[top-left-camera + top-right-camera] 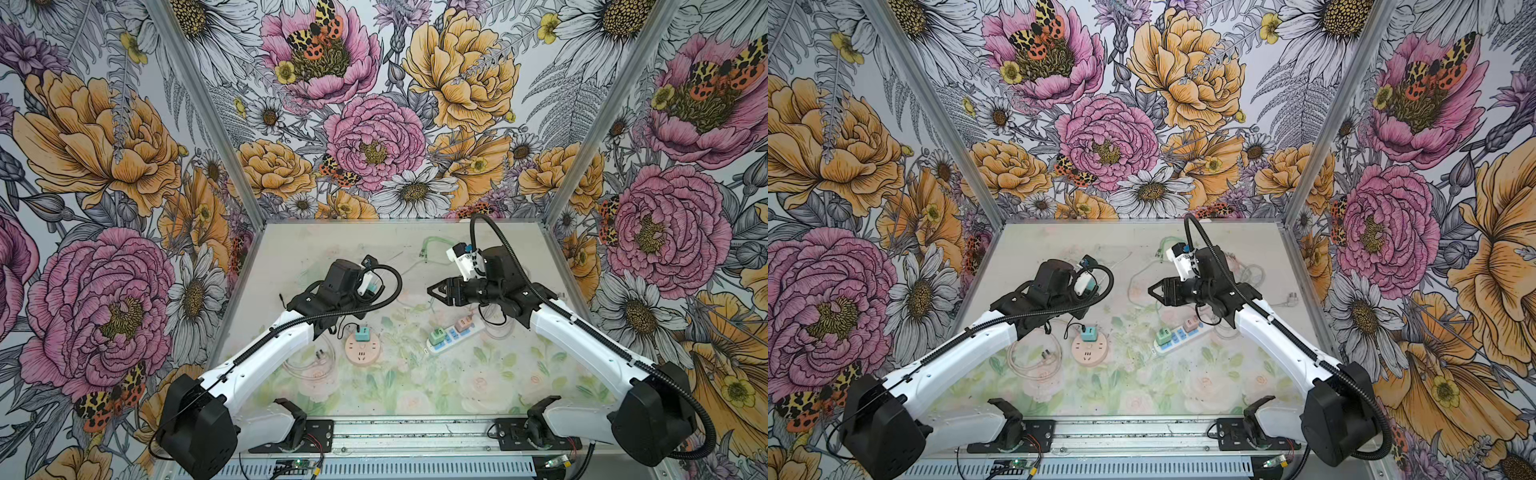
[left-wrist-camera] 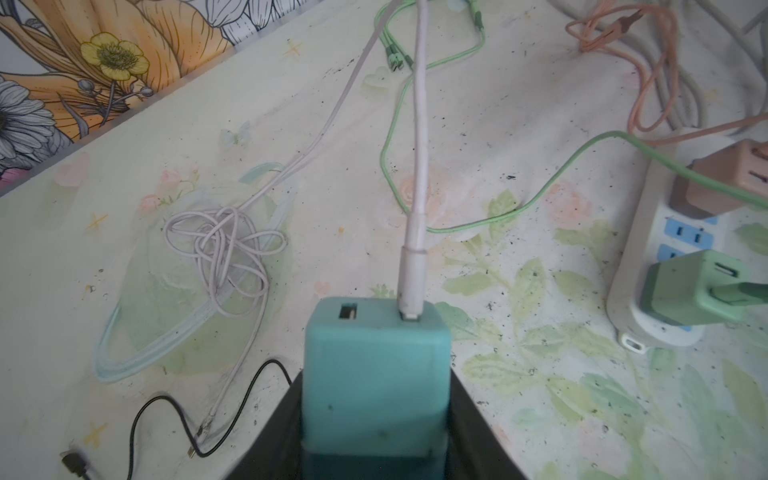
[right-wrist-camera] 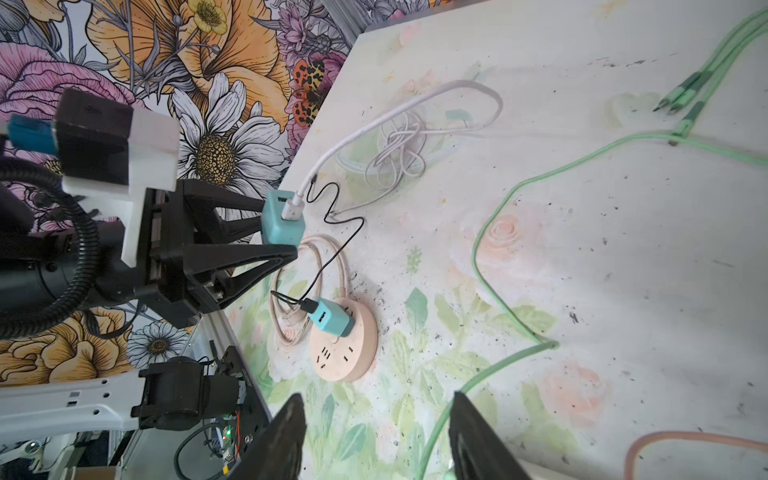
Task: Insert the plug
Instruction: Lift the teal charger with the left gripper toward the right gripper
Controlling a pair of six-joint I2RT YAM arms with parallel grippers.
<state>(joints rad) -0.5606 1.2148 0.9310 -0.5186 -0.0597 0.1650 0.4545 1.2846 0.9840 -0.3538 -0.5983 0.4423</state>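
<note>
A teal charger plug [image 2: 376, 374] sits between the black fingers of my left gripper [image 2: 376, 376], which is shut on its sides. A white cable's connector [image 2: 411, 286] is seated in one of its two ports; the other port is empty. In the right wrist view the same plug [image 3: 282, 220] hangs in the left gripper [image 3: 281, 226] above the table, near a round pink socket [image 3: 345, 361]. A second teal charger [image 3: 332, 320] stands in that socket. My right gripper [image 3: 378, 399] is open and holds nothing; it hovers over the table's middle [image 1: 431, 289].
A white power strip [image 1: 455, 338] carries a green charger [image 1: 436, 336] and a pink charger [image 1: 462, 324]. A green cable [image 3: 490, 224] runs past one right finger. A tangled white cable [image 2: 224, 253] and a black cable [image 2: 166, 415] lie on the table.
</note>
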